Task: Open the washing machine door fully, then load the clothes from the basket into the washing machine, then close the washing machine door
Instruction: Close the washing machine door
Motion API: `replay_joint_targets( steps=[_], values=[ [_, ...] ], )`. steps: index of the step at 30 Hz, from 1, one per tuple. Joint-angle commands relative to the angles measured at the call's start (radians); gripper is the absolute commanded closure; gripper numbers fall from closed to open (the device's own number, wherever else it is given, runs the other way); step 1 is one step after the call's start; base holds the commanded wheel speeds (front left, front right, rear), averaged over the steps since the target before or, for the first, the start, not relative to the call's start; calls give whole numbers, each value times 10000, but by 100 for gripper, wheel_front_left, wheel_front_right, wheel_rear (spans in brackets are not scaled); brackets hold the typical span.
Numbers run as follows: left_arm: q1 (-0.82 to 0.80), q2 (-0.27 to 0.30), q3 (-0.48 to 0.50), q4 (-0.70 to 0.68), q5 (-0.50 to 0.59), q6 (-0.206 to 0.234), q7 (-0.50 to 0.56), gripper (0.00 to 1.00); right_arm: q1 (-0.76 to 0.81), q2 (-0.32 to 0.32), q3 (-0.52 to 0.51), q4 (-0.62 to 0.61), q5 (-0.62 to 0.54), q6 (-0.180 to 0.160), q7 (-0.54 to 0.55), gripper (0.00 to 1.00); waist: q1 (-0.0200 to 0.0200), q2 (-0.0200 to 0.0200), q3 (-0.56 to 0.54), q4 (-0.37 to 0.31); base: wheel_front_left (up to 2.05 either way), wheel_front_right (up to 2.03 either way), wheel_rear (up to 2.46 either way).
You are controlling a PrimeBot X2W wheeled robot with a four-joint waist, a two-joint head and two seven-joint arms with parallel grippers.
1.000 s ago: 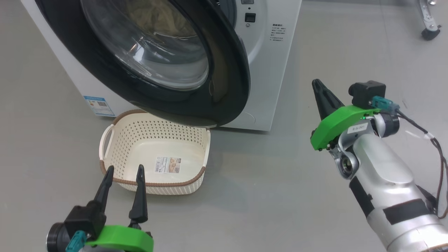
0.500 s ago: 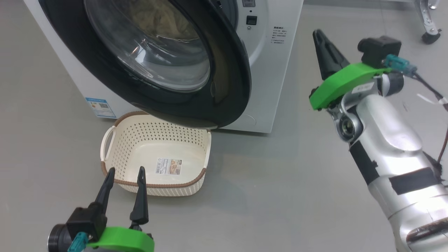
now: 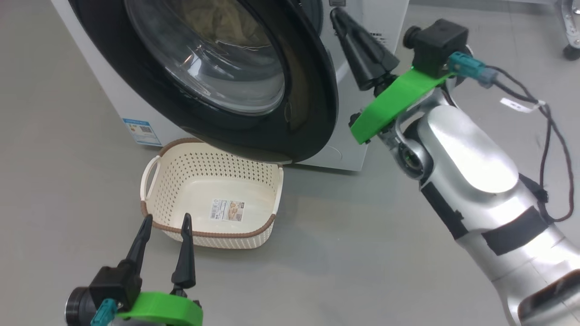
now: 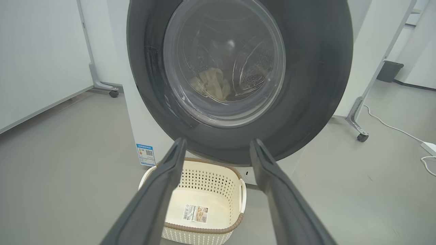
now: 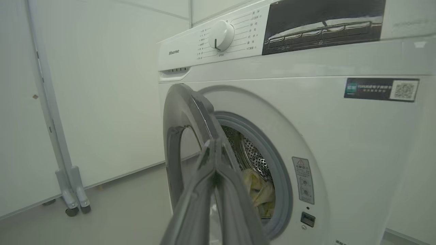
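Note:
The washing machine (image 3: 353, 113) (image 5: 340, 136) stands ahead with its glossy black door (image 3: 299, 108) (image 4: 306, 85) (image 5: 180, 119) partly ajar over the basket. Cream-yellow clothes (image 5: 259, 195) (image 4: 211, 83) (image 3: 222, 22) lie inside the drum. The cream basket (image 3: 163, 199) (image 4: 218, 177) sits on the floor below the door, holding no clothes, its label sticker showing. My right gripper (image 3: 337, 13) (image 5: 215, 144) is shut with nothing in it, tips raised just right of the door's free edge; I cannot tell whether they touch it. My left gripper (image 3: 166, 222) (image 4: 218, 146) is open, low before the basket's near rim.
A grey floor (image 3: 344, 253) spreads around the machine. Wheeled white frame legs (image 4: 357, 126) (image 5: 73, 200) stand beside it, and a white cable (image 4: 391, 126) runs along the floor at the right.
My right arm has risen and swung left, bringing the shut gripper from the open floor up to the door's free edge. The camera shifted slightly. The left gripper stayed put.

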Motion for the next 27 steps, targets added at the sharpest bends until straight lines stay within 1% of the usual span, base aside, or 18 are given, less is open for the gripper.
replay_joint_targets(
  steps=[1,6,13,17,22,27],
  values=[
    [-537,80,313,-275,11,733,-107,0,-607,112,367,-18,158,14,135,100,0,0,89,169,0,0,0],
    [-818,-97,166,-191,-15,646,-169,0,-899,112,1320,933,420,14,416,100,0,0,355,521,0,0,0],
    [-1234,-301,-50,57,17,484,-295,0,-1441,112,2193,2390,1032,14,450,100,0,0,671,921,0,0,0],
    [-1434,-461,-169,189,43,434,-372,0,-1656,112,2694,2982,1335,14,389,100,0,0,769,1095,0,0,0],
    [-1574,-618,-298,340,67,363,-460,0,-1794,112,3126,3586,1825,14,305,100,0,0,910,1254,0,0,0],
    [-1680,-711,-331,447,88,341,-520,0,-1965,112,3354,4051,2051,14,193,100,0,0,1043,1309,0,0,0]
  ],
)
